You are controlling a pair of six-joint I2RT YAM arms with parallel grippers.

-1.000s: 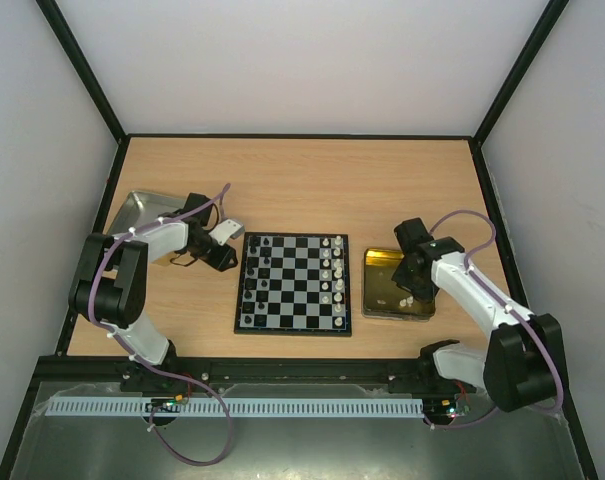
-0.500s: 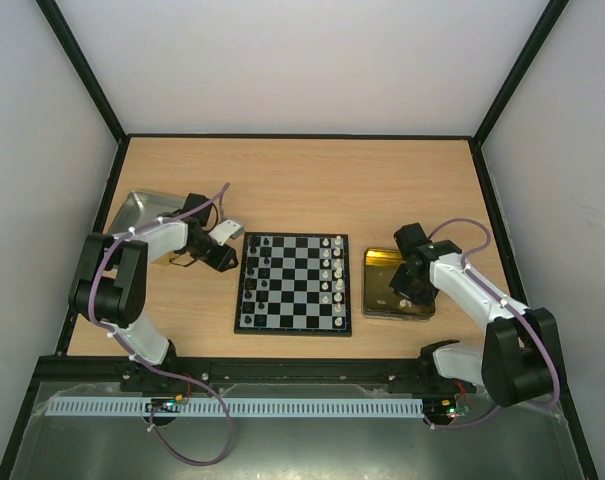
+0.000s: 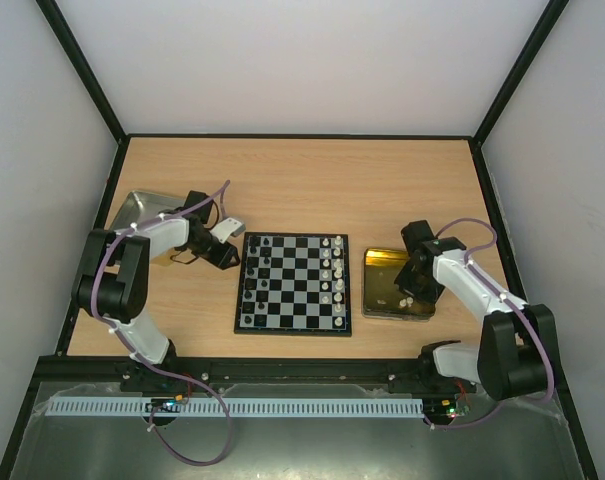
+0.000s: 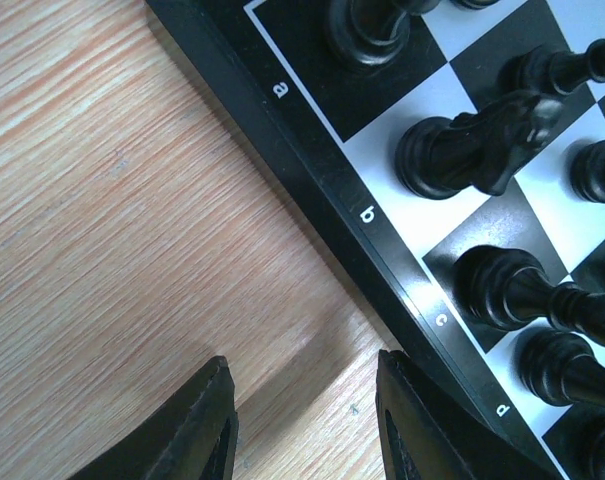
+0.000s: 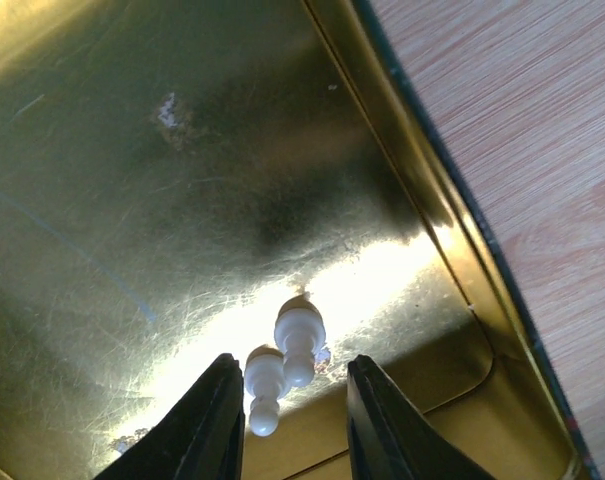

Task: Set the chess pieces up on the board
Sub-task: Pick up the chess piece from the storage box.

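The board [image 3: 292, 283] lies mid-table, with black chess pieces [image 3: 254, 268] along its left side and white ones [image 3: 332, 270] along its right. My left gripper [image 3: 226, 260] stands open and empty over bare wood just off the board's left rim [image 4: 322, 175]. Its fingertips [image 4: 210, 420] are beside the rim at rows b to d, near a black knight [image 4: 472, 150]. My right gripper [image 3: 410, 294] hangs open inside the gold tray [image 3: 382, 262]. Two white pawns [image 5: 300, 342] lie between its fingertips [image 5: 210, 430], the lower pawn [image 5: 264, 392] close to the left one.
A silver tray [image 3: 137, 208] sits at the far left behind the left arm. The gold tray's raised wall [image 5: 452, 250] and corner are right beside the right fingers. Wood table [image 3: 302, 185] stretches behind the board, enclosed by white walls.
The right arm has shifted slightly within the gold tray, toward the two pawns at its near corner. The left arm has stayed where it was.
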